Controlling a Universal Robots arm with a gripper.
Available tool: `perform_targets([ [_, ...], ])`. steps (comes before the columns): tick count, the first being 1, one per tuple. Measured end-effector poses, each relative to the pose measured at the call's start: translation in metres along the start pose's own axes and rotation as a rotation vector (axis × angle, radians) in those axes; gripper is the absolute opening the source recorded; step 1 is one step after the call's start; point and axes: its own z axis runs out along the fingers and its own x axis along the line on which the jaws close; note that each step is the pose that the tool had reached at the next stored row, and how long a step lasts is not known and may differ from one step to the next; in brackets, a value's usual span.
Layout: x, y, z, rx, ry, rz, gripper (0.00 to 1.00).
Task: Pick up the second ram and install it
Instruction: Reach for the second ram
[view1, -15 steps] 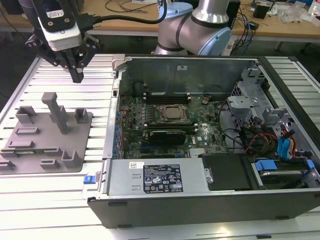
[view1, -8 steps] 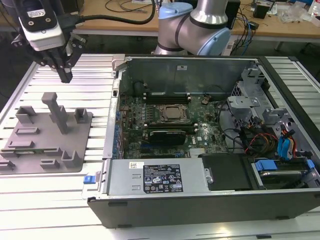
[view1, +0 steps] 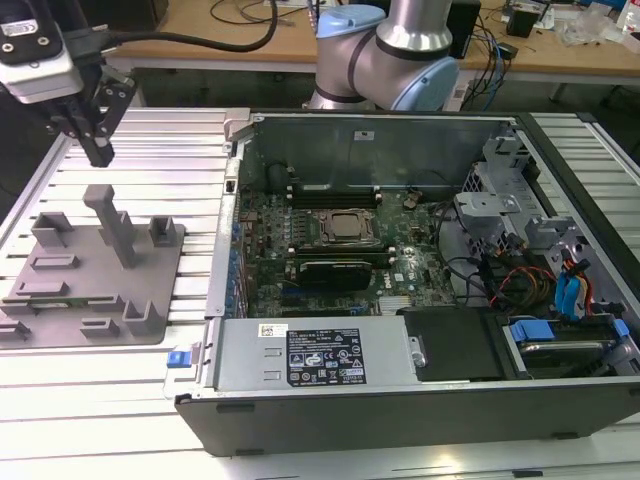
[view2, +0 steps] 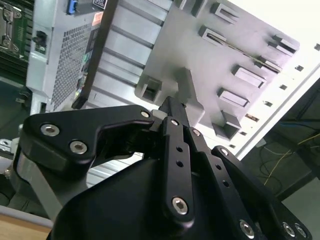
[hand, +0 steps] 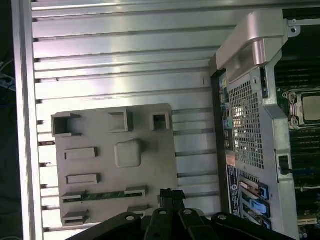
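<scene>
Gripper (view1: 100, 155) hangs at the exterior view's upper left, fingers pressed together on nothing. The second ram (hand: 102, 195) sits on edge in the grey tray (view1: 100, 287), lower left of that view. It looks light, stiff and fragile, so I'd pinch its long flat faces mid-length and avoid the contacts.

A ribbed table (view1: 190, 150) of bare brushed aluminium gleams under the lights. The tray (hand: 150, 165) is smooth, matt grey moulded plastic, and the ram (hand: 102, 196) is a dull green board. The gripper (view1: 97, 150) is matt black with bright metal screws (view2: 180, 205). The arm (view1: 415, 20) pairs satin silver metal with glossy pale-blue caps (view1: 425, 90). The case (view1: 400, 420) is matt dark grey outside and bare sheet steel within. The processor (view1: 347, 227) wears a silver metal lid. The desk (view1: 200, 45) is pale wood.
</scene>
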Motion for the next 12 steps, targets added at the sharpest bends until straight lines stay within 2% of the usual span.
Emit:
perform_targets([
  [4, 0.0123, -0.0012, 0.0023, 0.0, 0.0, 0.0, 0.08],
  [7, 0.0249, -0.0029, 0.0054, -0.0001, -0.0001, 0.0, 0.08],
  [12, 0.0351, -0.0072, 0.0114, 0.0, 0.0, 0.0, 0.08],
])
